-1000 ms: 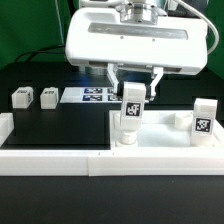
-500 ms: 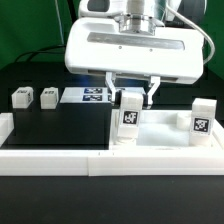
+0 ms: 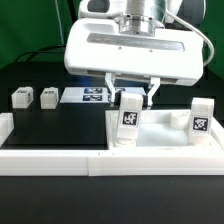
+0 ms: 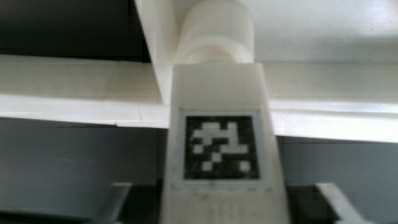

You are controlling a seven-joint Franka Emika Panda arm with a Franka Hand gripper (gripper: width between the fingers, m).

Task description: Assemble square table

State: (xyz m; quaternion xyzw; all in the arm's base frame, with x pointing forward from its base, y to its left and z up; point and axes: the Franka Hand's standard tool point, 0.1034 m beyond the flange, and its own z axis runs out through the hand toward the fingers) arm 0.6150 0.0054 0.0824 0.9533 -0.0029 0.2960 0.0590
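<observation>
The white square tabletop (image 3: 165,140) lies at the exterior view's right. A tagged white leg (image 3: 130,112) stands in its near-left corner socket. My gripper (image 3: 132,92) hangs over the leg's top, its fingers (image 3: 113,88) on either side. In the wrist view the leg (image 4: 222,120) fills the middle. My gripper (image 4: 222,205) is closed on the leg, with the fingers (image 4: 125,200) against its sides. A second leg (image 3: 203,117) stands at the tabletop's right corner. The tabletop also shows in the wrist view (image 4: 71,90).
Two loose tagged legs (image 3: 22,97) (image 3: 48,96) lie on the black table at the exterior view's left. The marker board (image 3: 92,95) lies to the right of them. A long white border rail (image 3: 60,158) runs along the front and left.
One second ago the leg sat higher and slightly tilted between the fingers. Now it stands lower and still slightly tilted in the socket. The tabletop has shifted slightly left in the last half second.
</observation>
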